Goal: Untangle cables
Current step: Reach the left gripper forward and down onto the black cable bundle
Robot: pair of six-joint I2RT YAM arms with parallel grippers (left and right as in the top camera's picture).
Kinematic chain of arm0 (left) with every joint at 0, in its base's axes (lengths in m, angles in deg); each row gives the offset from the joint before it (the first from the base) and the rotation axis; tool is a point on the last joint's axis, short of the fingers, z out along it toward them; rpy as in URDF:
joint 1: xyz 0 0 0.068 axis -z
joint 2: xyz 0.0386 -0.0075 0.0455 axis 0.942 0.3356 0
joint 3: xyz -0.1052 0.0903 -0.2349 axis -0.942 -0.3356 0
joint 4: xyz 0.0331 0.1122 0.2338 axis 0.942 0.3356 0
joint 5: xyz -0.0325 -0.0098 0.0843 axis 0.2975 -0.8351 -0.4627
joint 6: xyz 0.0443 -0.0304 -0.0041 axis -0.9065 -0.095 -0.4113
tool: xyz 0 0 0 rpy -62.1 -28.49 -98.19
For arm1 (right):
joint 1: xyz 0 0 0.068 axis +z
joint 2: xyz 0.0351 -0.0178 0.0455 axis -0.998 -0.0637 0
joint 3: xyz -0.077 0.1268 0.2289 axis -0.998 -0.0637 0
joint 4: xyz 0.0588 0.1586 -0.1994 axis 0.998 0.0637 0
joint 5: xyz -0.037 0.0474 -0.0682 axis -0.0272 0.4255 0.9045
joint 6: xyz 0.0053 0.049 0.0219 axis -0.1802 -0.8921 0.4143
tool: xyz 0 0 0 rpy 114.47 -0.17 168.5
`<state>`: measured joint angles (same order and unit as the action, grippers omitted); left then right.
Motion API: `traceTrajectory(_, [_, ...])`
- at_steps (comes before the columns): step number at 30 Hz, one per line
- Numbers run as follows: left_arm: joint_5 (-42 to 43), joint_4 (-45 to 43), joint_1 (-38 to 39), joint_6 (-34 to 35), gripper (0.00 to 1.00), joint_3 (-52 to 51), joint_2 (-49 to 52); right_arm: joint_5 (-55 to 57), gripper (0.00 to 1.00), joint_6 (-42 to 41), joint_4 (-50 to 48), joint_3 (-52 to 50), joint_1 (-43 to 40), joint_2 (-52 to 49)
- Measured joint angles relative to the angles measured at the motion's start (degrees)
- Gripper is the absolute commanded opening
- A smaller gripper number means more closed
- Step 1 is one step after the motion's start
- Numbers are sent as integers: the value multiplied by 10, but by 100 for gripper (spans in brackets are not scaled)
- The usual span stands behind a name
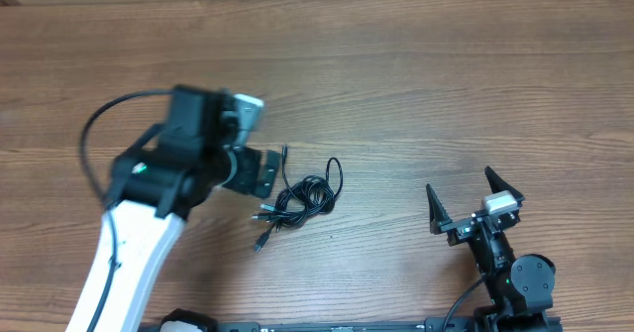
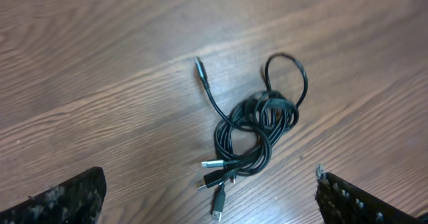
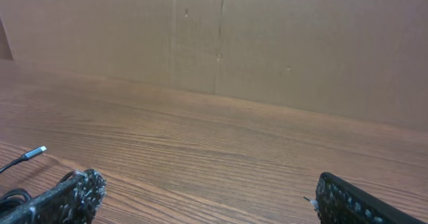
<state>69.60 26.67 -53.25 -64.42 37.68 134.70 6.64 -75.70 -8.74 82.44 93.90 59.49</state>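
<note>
My left gripper (image 2: 210, 176) hangs open over the bunched cables (image 2: 264, 108), apparently clear of them; my right gripper (image 1: 459, 181) sits open, well apart

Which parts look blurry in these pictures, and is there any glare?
Overhead: the left arm is smeared; the cables and right arm are crisp. Left wrist: slightly soft, even light, no glare. Right wrist: the near fingers are out of focus, no glare.
</note>
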Motion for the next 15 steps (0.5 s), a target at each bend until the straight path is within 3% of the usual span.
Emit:
traceTrajectory(7, [-92, 1, 94, -10, 100, 2, 92, 0, 100, 0, 0, 0, 0, 0])
traceTrajectory(15, [-114, -19, 110, -11, 100, 3, 189, 0, 100, 0, 0, 0, 0, 0])
